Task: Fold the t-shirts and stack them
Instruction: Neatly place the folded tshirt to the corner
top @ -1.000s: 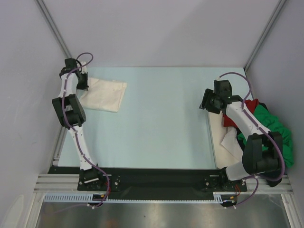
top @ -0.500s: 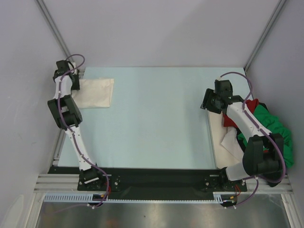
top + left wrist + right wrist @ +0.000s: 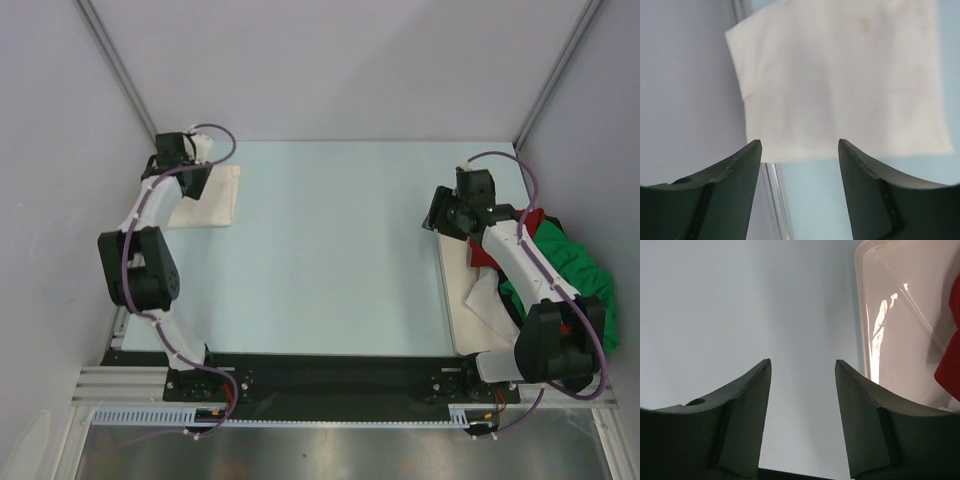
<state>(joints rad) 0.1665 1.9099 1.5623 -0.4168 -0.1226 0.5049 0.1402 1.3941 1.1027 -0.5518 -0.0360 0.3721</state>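
Cream t-shirt [image 3: 840,75] lies folded as a flat, smooth rectangle at the far-left corner of the counter [image 3: 330,240], and I see my left tool [image 3: 799,150] and right tool [image 3: 802,370] both spread wide, empty.

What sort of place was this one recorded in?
Probably a lab robot workcell, not a home: bare grey walls with aluminium corner posts, a pale blue tabletop, and a left arm and right arm bolted to a black base plate.

One cream t-shirt [image 3: 212,198], one red t-shirt [image 3: 533,220], one green t-shirt [image 3: 580,265], one cream bin [image 3: 460,300]
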